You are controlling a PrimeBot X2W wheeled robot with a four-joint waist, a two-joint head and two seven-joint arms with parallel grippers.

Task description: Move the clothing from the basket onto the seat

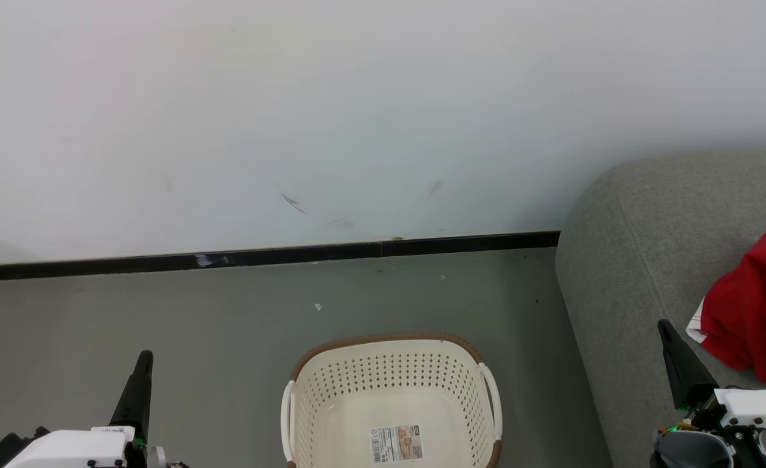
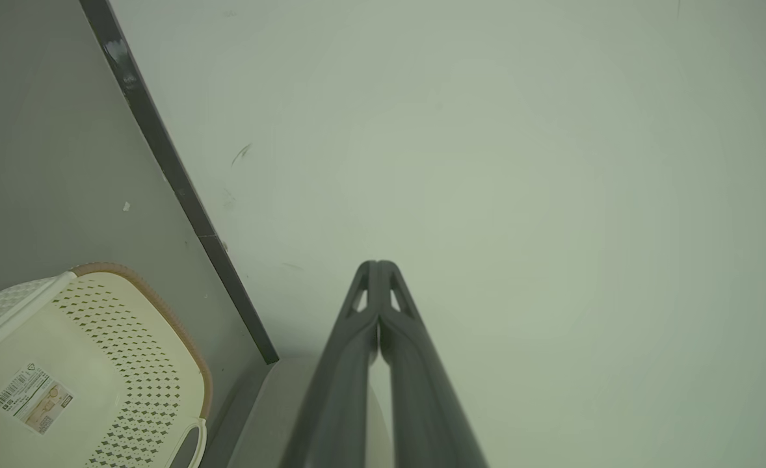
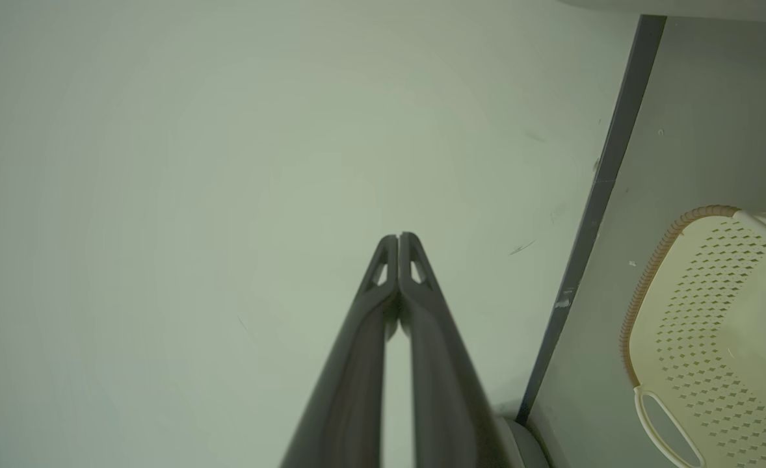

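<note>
— Floor and room?
— Grey floor (image 1: 162, 312), pale scuffed wall (image 1: 292, 97) far, black skirting (image 1: 292, 255) between.
— Around?
— Cream basket (image 1: 389, 341) near centre, mouth up, handles left and right, label (image 1: 396, 443) on bare bottom; long axis cut off, cannot tell. Grey seat (image 1: 630, 227) just right.
— Clothing?
— Red clothing (image 1: 760, 305) bunched on seat, far right, white trim pointing left.
— Pincers?
— Closed, holding nothing: left gripper (image 1: 142, 361) near left, right gripper (image 1: 666, 328) near right, tips pointing far.

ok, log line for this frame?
basket: nothing visible inside | clothing: on seat | left fingers: shut, empty | right fingers: shut, empty
</note>
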